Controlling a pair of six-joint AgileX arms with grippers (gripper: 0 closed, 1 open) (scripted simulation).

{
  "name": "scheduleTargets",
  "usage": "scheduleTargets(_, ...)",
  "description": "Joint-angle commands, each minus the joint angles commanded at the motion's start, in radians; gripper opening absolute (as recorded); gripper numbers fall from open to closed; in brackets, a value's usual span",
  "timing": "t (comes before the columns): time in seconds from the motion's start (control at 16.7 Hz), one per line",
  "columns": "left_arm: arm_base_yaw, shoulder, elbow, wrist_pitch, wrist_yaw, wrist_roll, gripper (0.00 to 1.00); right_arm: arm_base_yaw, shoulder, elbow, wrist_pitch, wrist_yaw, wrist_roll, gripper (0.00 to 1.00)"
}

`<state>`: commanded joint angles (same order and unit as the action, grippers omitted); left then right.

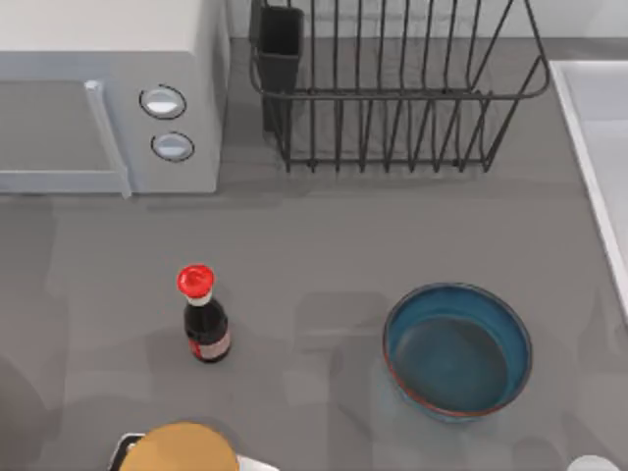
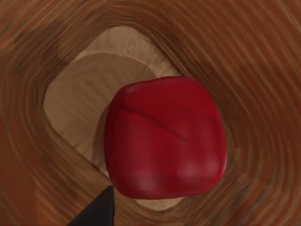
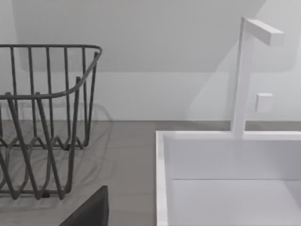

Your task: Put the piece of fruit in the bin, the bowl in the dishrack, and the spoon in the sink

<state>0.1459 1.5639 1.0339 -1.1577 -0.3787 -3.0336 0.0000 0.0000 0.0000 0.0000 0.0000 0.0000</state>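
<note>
Closest thing from overhead is a round tan wooden top (image 1: 183, 446) poking in at the bottom edge, left of centre. Just above it on the grey worktop (image 1: 324, 235) stands a red-capped sauce bottle (image 1: 203, 316). The blue bowl (image 1: 457, 349) sits upright at lower right, well apart from the bottle. The dishrack (image 1: 392, 88) is along the top, right of centre, with a white microwave (image 1: 108, 93) at upper left and the sink (image 1: 597, 147) cut off by the right edge.

Left wrist view: the piece of fruit (image 2: 164, 139) sits dead centre, glossy red, inside a brown wooden bin (image 2: 254, 61) over its pale floor. A dark fingertip (image 2: 96, 212) pokes in at the bottom; can't tell how the left jaws stand.

Right wrist view: dark fingertip (image 3: 89, 209) at the bottom, rack at left, sink with its white faucet (image 3: 244, 70) at right. Can't tell how the right jaws stand either.
</note>
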Motion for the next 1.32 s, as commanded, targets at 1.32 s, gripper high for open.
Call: scheduleTargets(1.32,-0.032,-1.032,-0.592,0.514,0.289,1.907,1.00,0.000,0.000,0.000,0.000,0.000,0.000,1.00)
